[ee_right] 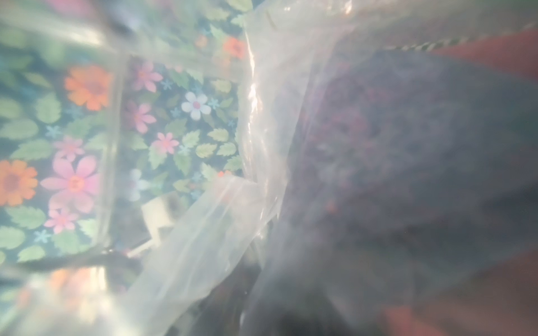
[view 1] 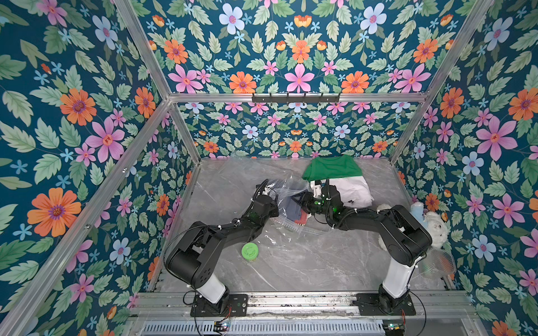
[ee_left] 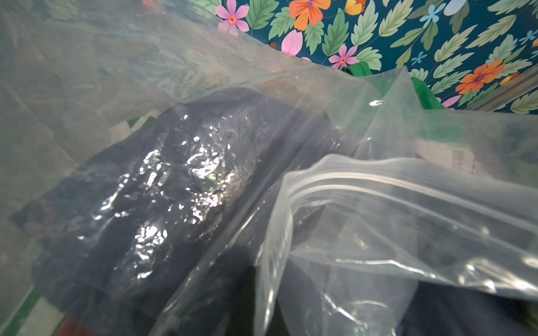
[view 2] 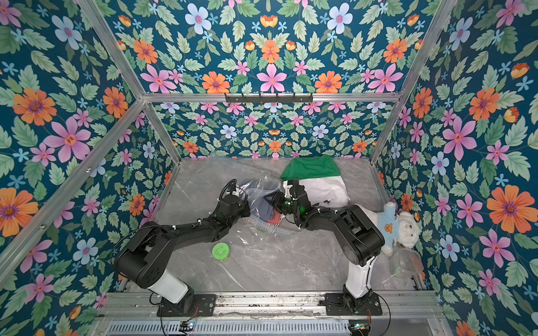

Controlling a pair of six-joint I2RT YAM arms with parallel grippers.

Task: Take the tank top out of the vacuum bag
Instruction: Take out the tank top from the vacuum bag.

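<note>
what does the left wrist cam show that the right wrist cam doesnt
Only the left wrist view: the bag's ribbed zip seal and an edge of the green garment. Only the right wrist view: blurred red fabric with striped trim. Both: the clear vacuum bag over a dark blue garment, and the floral wall.

Table (view 1: 291, 270): grey marble-look top. Vacuum bag (view 1: 286, 232) crumpled mid-table, clear film spreading toward the front. Green garment (view 1: 332, 168) at back edge, touching white garment (view 1: 355, 189) just in front of it. Green-lidded jar (view 1: 249, 252) upright, front-left, near the film. Teddy bear (view 2: 400, 228) at right edge; clear plastic container (view 2: 406, 263) just in front.
</note>
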